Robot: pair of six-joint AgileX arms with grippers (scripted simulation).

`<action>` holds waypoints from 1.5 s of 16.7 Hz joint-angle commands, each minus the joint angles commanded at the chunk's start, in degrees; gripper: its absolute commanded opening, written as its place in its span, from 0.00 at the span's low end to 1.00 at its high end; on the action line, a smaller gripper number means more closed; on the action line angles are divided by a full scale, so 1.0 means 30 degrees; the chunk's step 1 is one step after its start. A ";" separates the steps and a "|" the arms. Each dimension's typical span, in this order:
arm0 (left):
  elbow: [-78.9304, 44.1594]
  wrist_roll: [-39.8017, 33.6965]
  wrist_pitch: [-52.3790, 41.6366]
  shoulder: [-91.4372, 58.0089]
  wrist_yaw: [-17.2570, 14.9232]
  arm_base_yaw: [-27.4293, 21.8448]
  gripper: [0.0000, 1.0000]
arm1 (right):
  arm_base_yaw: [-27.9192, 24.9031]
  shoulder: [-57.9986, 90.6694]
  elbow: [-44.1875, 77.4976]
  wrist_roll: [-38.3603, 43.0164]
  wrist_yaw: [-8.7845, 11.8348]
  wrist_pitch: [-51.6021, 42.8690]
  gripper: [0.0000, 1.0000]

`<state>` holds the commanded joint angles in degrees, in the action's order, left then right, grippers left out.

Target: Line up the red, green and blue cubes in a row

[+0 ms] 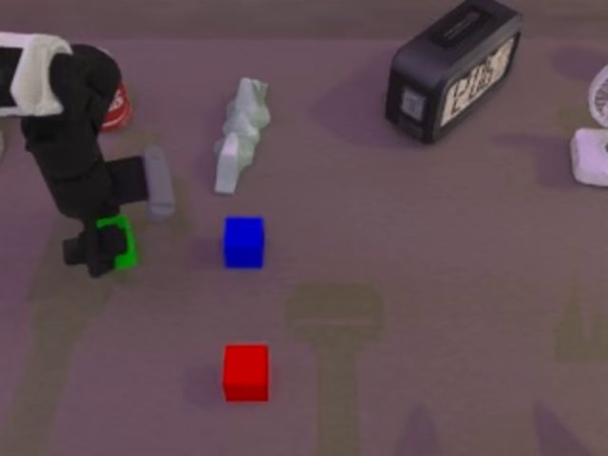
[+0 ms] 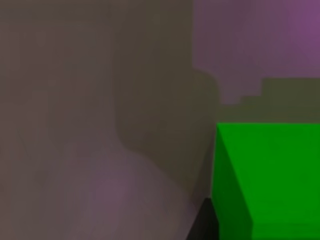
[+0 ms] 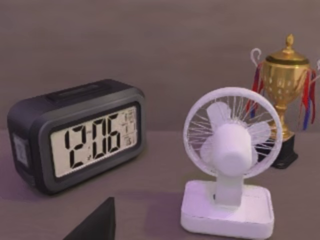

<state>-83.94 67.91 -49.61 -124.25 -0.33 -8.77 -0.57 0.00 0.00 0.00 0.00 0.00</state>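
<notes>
At the table's left side, my left gripper (image 1: 106, 245) is over the green cube (image 1: 121, 241), grip state unclear, with blue cube (image 1: 243, 241) and red cube (image 1: 246, 371) forming a column.

Green cube (image 1: 121, 241) lies left of blue cube (image 1: 243, 241); red cube (image 1: 246, 371) nearer.

Dull purple-brown table (image 1: 456, 285) crossed by soft shadows.
</notes>
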 joint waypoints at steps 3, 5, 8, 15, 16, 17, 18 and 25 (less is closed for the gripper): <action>-0.0548 0.0043 -0.0778 0.0259 0.0001 0.0038 0.00 | 0.0000 0.0000 0.0000 0.0000 0.0000 0.0000 1.00; -0.1293 0.0017 -0.2024 0.0686 0.0003 0.0152 0.00 | 0.0000 0.0000 0.0000 0.0000 0.0000 0.0000 1.00; -0.2437 -0.0022 -0.4007 0.1416 0.0012 0.0304 0.00 | 0.0000 0.0000 0.0000 0.0000 0.0000 0.0000 1.00; -0.2822 -0.0200 -0.4575 0.1699 0.0022 -0.0033 0.00 | 0.0000 0.0000 0.0000 0.0000 0.0000 0.0000 1.00; -0.2799 -0.0492 -0.4599 0.1762 0.0024 -0.0464 0.00 | 0.0000 0.0000 0.0000 0.0000 0.0000 0.0000 1.00; -0.2749 -0.0923 -0.4636 0.1854 0.0028 -0.1100 0.00 | 0.0000 0.0000 0.0000 0.0000 0.0000 0.0000 1.00; -0.2669 -0.1475 -0.4683 0.1970 0.0033 -0.1925 0.00 | 0.0000 0.0000 0.0000 0.0000 0.0000 0.0000 1.00; -0.1568 -0.6756 -0.5105 0.3211 0.0025 -1.0523 0.00 | 0.0000 0.0000 0.0000 0.0000 0.0000 0.0000 1.00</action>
<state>-88.64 47.64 -64.93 -114.62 -0.26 -40.34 -0.57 0.00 0.00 0.00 0.00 0.00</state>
